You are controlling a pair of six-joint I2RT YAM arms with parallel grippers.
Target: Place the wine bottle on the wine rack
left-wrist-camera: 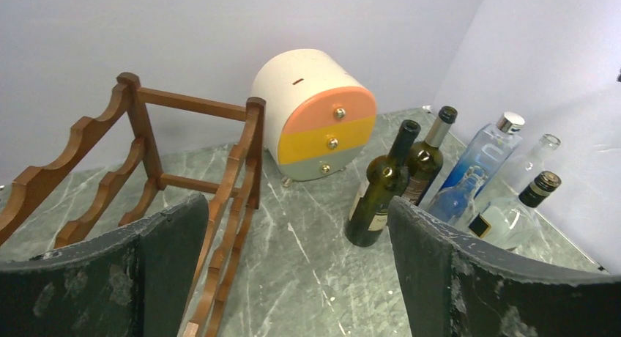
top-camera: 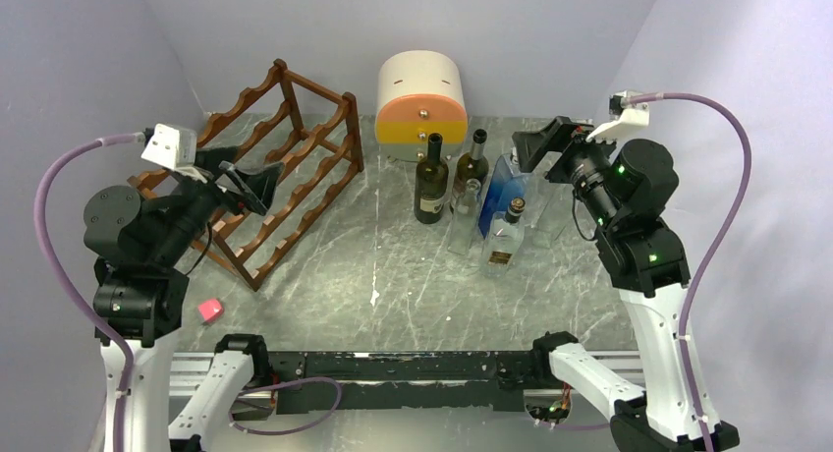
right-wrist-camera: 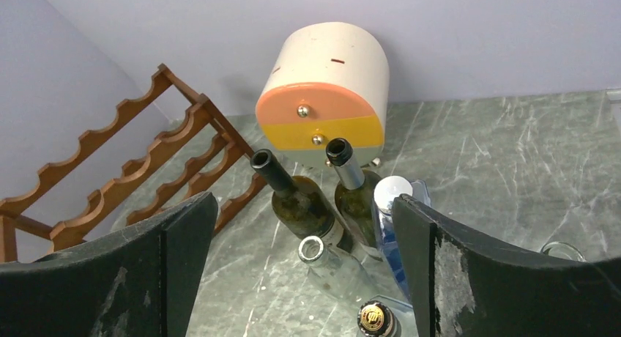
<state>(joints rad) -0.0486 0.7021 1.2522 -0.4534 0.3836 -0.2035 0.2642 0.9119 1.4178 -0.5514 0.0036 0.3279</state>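
The reddish-brown wine rack [top-camera: 280, 167] stands at the back left, with nothing in its scalloped rails. A dark green wine bottle [top-camera: 430, 182] stands upright mid-table, and a second wine bottle [top-camera: 472, 165] is just behind it to the right. My left gripper [top-camera: 253, 189] hangs open over the rack's near side, holding nothing. In the left wrist view the rack [left-wrist-camera: 234, 168] is to the left and the wine bottle [left-wrist-camera: 381, 190] ahead. My right gripper [top-camera: 535, 147] hovers open above the bottle cluster. In the right wrist view the wine bottle [right-wrist-camera: 300, 201] lies below its empty jaws.
A cream-and-orange drawer box [top-camera: 422, 98] sits at the back centre. A blue bottle [top-camera: 501, 192], a clear open bottle [top-camera: 467, 216] and a clear black-capped bottle [top-camera: 504, 238] crowd beside the wine bottles. A small pink object [top-camera: 209, 310] lies near the left arm's base.
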